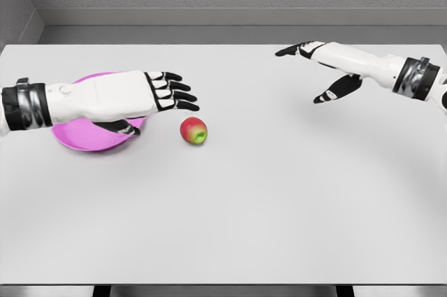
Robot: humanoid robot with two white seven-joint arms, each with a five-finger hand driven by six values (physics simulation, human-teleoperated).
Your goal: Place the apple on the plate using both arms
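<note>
- The apple (193, 131) sits on the bare white table (279, 206), a little left of the frame's centre, just to the right of the pink plate (84, 142) and not touching it.
- Judged from its look, the apple is small, light and rigid, with a smooth, rounded skin that could roll or squirt out if pinched off-centre. It is firm enough to take a steady squeeze without bruising mattering much here.
- The best hold seems to be across its widest middle, fingers on one side and thumb opposite, or cupped from two sides if both hands share it.
- The left hand (164, 93) lies at left of centre in the frame, above the plate's right part, with its forearm crossing the plate. Its fingers are stretched out nearly flat and slightly apart, thumb tucked beneath; it holds nothing.
- The apple is just below and right of those left fingertips (188, 96), near but apart. Whether the hand hovers higher than the fruit cannot be told for certain.
- The right hand (328, 70) is in the upper right of the frame, well apart from the apple, fingers extended and loose, thumb dropped downward, holding nothing.
- The plate shows nothing on its visible surface, so the placing is not yet done.
</note>
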